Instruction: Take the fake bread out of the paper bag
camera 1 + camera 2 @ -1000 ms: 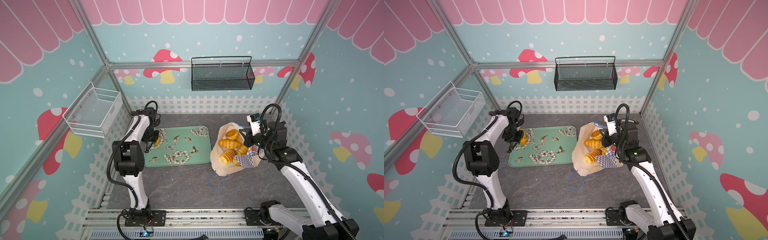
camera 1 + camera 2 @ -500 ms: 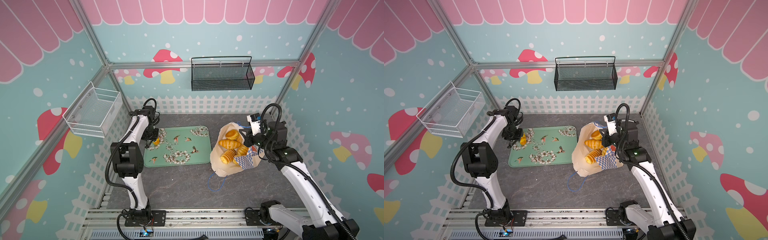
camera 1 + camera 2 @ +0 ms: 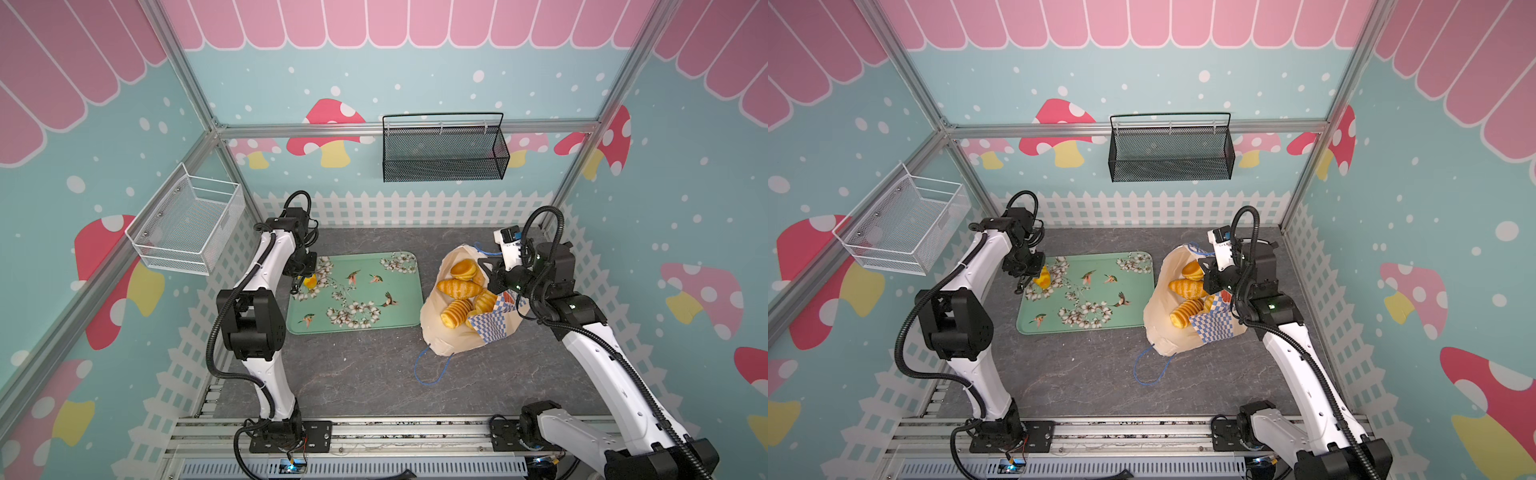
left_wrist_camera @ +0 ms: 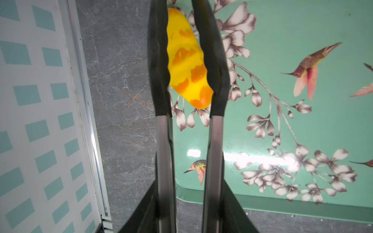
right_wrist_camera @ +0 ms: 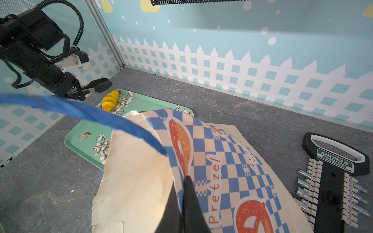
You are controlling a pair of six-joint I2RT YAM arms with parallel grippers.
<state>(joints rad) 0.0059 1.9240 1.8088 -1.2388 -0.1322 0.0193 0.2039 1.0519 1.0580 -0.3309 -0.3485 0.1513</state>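
1. Left claw (image 5: 74,98) hangs just above the left edge of the green tray (image 3: 405,291), at left of centre in both top views. Its jaws are narrowly parted and hold nothing.
2. One yellow-orange loaf (image 4: 187,60) of the fake bread lies on the tray's flower print. In the left wrist view it sits in the gap between the two dark fingers (image 4: 214,60); the right wrist view shows it resting on the tray, clear of them.
3. Right claw (image 5: 184,181) is pinched tight on the checkered edge of the paper bag (image 3: 432,332), at the bag's mouth.
4. The bag is slumped on the grey surface (image 3: 353,374), right of centre in both top views and just beside the tray's right edge, with its mouth gaping upward.
5. Several golden pieces of fake bread (image 3: 457,286) are piled inside the open bag, ridged rolls among them.
6. One blue cord handle (image 3: 432,370) loops onto the surface below the bag.
7. A black socket rack (image 5: 331,191) lies on the surface just beside the bag in the right wrist view.
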